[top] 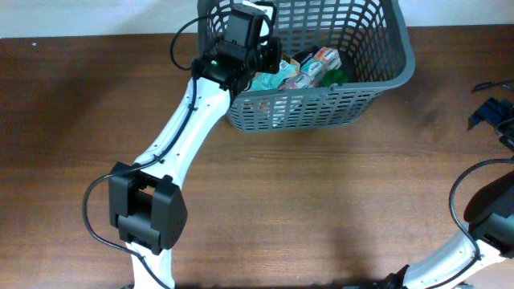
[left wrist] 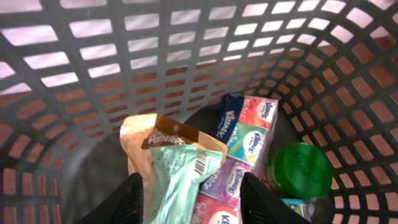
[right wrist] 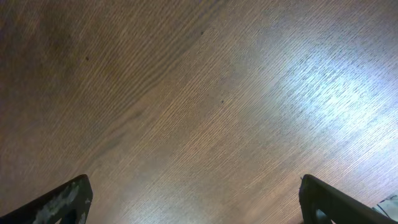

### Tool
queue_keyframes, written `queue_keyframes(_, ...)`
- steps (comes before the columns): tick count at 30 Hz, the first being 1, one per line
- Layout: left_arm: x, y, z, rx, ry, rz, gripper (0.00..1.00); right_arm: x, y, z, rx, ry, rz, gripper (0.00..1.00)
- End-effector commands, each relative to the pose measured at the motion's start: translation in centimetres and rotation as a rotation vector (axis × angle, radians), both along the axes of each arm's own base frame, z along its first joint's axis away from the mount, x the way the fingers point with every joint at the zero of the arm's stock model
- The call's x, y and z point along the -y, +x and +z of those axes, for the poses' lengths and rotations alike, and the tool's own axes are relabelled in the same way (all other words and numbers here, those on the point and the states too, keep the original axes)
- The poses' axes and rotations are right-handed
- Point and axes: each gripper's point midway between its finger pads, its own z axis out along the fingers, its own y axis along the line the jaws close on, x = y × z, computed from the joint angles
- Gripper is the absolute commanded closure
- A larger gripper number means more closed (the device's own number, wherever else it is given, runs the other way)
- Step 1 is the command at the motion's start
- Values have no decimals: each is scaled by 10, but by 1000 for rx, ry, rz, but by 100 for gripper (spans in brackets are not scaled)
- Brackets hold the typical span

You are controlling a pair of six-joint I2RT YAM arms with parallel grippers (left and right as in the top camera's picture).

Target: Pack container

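The container (top: 321,108), a dark grey lattice basket, stands at the back of the table. My left gripper (top: 263,58) reaches down into its left side. In the left wrist view the left gripper (left wrist: 191,186) stands open, jaws apart on either side of a mint-green packet (left wrist: 180,177) that lies against a brown paper pouch (left wrist: 140,140). Neither finger presses on the packet. Kleenex tissue packs (left wrist: 249,140) and a green-lidded jar (left wrist: 300,169) lie on the container's floor. My right gripper (right wrist: 194,186) is open wide over bare wood, holding nothing.
The container wall (left wrist: 124,56) rises close around the left gripper on all sides. The left arm (top: 185,128) crosses the wooden table (top: 321,201) from its base at the front left. The right arm (top: 490,210) sits at the front right edge, near dark cables (top: 491,111).
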Motion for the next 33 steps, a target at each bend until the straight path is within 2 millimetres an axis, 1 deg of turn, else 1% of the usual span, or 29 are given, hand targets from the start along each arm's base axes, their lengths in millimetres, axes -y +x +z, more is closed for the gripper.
queue_keyframes(1, -12, 9, 15, 44, -4, 22, 58, -2, 1, 4, 11, -6, 11, 1)
queue_keyframes(2, -16, 11, 28, 68, -14, 29, 57, -2, 1, 4, 11, -6, 11, 1)
queue_keyframes(4, -25, 14, 64, 132, -41, 46, 58, -2, 1, 4, 11, -6, 11, 1)
queue_keyframes(6, -39, 13, 110, 214, -74, 67, 57, -2, 1, 4, 11, -6, 11, 1)
queue_keyframes(7, -49, 9, 133, 252, -87, 81, 53, -2, 1, 4, 11, -6, 11, 1)
queue_keyframes(8, -59, 5, 151, 278, -96, 94, 49, -2, 1, 4, 11, -6, 11, 1)
queue_keyframes(9, -71, -1, 169, 299, -101, 112, 40, -2, 1, 4, 11, -6, 11, 1)
queue_keyframes(10, -85, -8, 182, 312, -101, 132, 33, -2, 1, 4, 11, -6, 11, 1)
queue_keyframes(12, -112, -20, 197, 315, -95, 175, 23, -2, 1, 4, 11, -6, 11, 1)
queue_keyframes(14, -142, -35, 205, 295, -79, 223, 22, -2, 1, 4, 11, -6, 11, 1)
queue_keyframes(16, -167, -47, 207, 269, -65, 268, 20, -2, 1, 4, 11, -6, 11, 1)
queue_keyframes(18, -198, -62, 208, 235, -47, 327, 17, -2, 1, 4, 11, -6, 11, 1)
queue_keyframes(21, -241, -84, 207, 187, -25, 417, 17, -2, 1, 4, 11, -6, 11, 1)
queue_keyframes(24, -276, -106, 207, 151, -12, 497, 17, -2, 1, 4, 11, -6, 11, 1)
queue_keyframes(28, -303, -131, 212, 135, -5, 567, 16, -2, 1, 4, 11, -6, 11, 1)
queue_keyframes(30, -309, -143, 215, 130, -2, 585, 16, -2, 1, 4, 11, -6, 11, 1)
queue_keyframes(33, -311, -164, 218, 120, 19, 589, 17, -2, 1, 4, 11, -6, 11, 1)
